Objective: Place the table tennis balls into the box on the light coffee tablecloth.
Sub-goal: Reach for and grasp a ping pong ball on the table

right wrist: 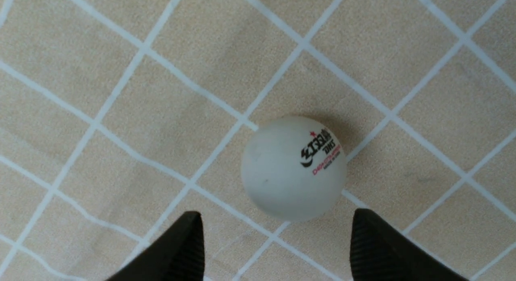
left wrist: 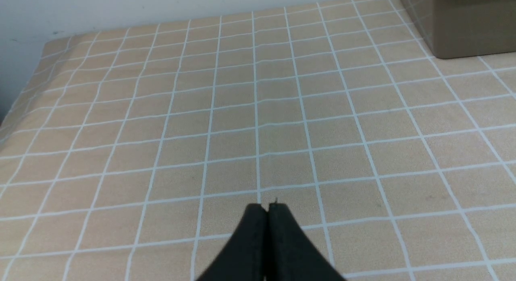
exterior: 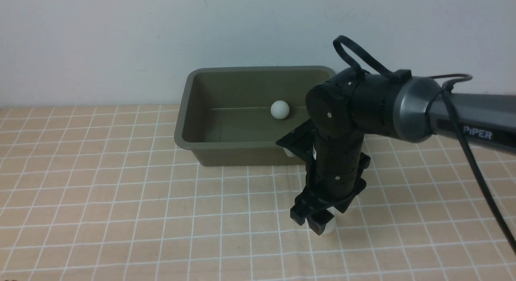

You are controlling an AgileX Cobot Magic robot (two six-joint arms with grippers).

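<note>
The olive-green box [exterior: 189,111] stands at the back of the light coffee tablecloth [exterior: 121,192]. One white table tennis ball [exterior: 279,109] lies inside it. A second ball [right wrist: 293,168], with a printed logo, rests on the cloth; in the front view only a sliver of this ball [exterior: 330,228] shows behind the fingers. My right gripper [right wrist: 276,224] points down just above it and is open, its fingertips [right wrist: 189,240] straddling the near side of the ball without touching it. My left gripper [left wrist: 266,210] is shut with nothing in it, low over bare cloth, and does not show in the front view.
The box's corner [left wrist: 463,27] shows far off in the left wrist view. A pale wall rises right behind the box. The right arm [exterior: 403,107] and its black cable reach in from the right, partly covering the box's right end.
</note>
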